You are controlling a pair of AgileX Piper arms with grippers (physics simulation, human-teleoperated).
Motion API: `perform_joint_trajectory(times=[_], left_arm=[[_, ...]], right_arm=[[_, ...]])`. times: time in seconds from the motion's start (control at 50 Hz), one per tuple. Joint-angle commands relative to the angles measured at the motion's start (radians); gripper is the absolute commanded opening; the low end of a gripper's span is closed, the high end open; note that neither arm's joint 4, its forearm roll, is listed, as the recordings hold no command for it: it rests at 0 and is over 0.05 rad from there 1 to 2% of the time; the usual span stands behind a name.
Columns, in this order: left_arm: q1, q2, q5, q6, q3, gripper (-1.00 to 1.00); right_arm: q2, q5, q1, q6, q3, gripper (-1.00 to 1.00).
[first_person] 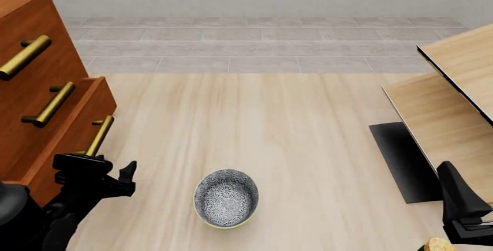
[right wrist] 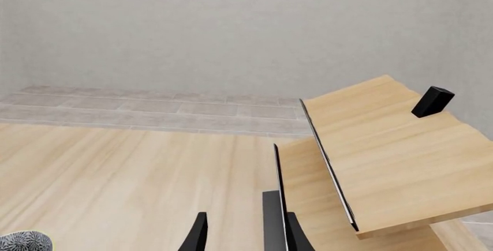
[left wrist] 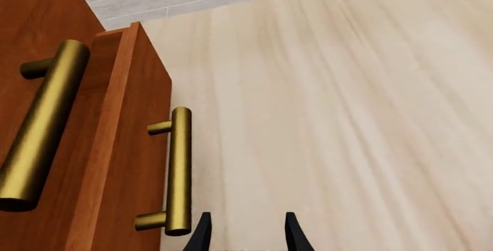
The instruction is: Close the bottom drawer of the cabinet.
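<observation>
The reddish-brown cabinet (first_person: 31, 43) stands at the left of the floor. Its bottom drawer (first_person: 73, 138) sticks out past the two fronts above it, and its brass bar handle (first_person: 99, 136) faces the room. My left gripper (first_person: 96, 169) hovers just in front of that handle's near end. In the left wrist view the bottom drawer (left wrist: 142, 147) and its handle (left wrist: 179, 170) lie beside my left gripper (left wrist: 246, 232), which is open and empty. My right gripper (first_person: 460, 205) is far off at the lower right. The right wrist view shows that gripper (right wrist: 245, 233) open too, holding nothing.
A patterned bowl (first_person: 226, 197) sits on the floor just right of the left gripper. Pale wooden furniture with black parts (first_person: 447, 101) fills the right side, near the right arm. A small yellowish item (first_person: 437, 244) peeks in at the bottom right edge.
</observation>
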Motion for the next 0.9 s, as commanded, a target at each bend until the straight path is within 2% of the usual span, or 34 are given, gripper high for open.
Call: perform_joint_trajectory(times=[0.02, 0.9], left_arm=[[0.049, 0.018, 0.001, 0.043, -0.003, 1.0], [0.121, 0.04, 0.0, 0.133, -0.003, 1.0]], right_arm=[[0.0, -0.001, 0.0, -0.001, 0.001, 1.0], [0.0, -0.002, -0.003, -0.002, 0.0, 1.0]])
